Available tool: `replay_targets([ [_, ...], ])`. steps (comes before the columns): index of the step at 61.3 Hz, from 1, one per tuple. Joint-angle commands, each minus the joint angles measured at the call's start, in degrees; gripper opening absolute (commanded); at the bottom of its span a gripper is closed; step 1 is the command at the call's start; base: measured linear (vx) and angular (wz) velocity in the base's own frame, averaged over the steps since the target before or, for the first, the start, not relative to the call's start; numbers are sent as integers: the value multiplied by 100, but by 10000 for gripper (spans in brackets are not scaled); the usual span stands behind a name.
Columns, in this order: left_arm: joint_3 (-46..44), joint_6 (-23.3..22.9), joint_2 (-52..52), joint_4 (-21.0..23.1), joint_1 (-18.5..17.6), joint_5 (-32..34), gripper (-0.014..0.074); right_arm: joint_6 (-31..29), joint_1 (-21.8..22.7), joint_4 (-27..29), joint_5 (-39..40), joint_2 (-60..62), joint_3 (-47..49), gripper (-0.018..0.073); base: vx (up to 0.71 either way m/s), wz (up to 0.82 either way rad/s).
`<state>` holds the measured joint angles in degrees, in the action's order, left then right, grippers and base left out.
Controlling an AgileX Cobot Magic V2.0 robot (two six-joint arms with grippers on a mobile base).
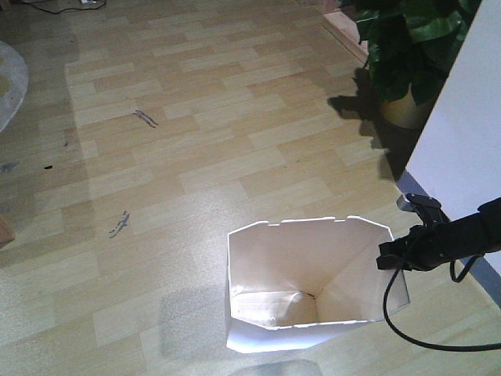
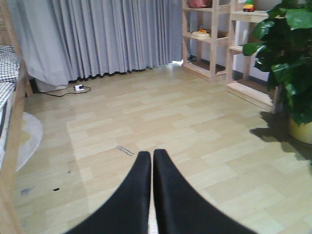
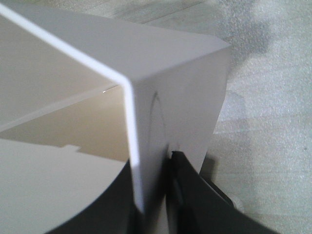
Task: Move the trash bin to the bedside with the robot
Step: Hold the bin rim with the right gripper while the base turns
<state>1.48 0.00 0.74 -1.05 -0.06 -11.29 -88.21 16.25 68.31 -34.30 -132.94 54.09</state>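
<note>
My right pincer [image 1: 387,256] grips the trash bin [image 1: 266,270] rim; I judge it light, thin, bendy; left pincer [image 2: 152,163] clenched empty.

Floor [image 1: 196,117] lies open beyond the trash bin [image 1: 270,333]; plant [image 1: 407,39] and wall [image 1: 470,117] crowd right.

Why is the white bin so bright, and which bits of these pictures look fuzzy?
Exterior front-facing view: the rim of the trash bin glares white, and the potted plant casts a dark shadow on the floor. Right wrist view: the bin wall is very near the lens, so it and the right tool blur. Left wrist view: the left tool is a dark smear.
</note>
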Motion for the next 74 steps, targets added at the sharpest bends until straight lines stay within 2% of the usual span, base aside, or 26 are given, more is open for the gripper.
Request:
replay_targets([
  [1,108,0,81,23,-13,391,-6,13,24,346,-1110,393,70,-5,13,15],
  [74,108,0,81,23,-13,391,-6,13,24,346,-1110,393,70,-5,22,6],
])
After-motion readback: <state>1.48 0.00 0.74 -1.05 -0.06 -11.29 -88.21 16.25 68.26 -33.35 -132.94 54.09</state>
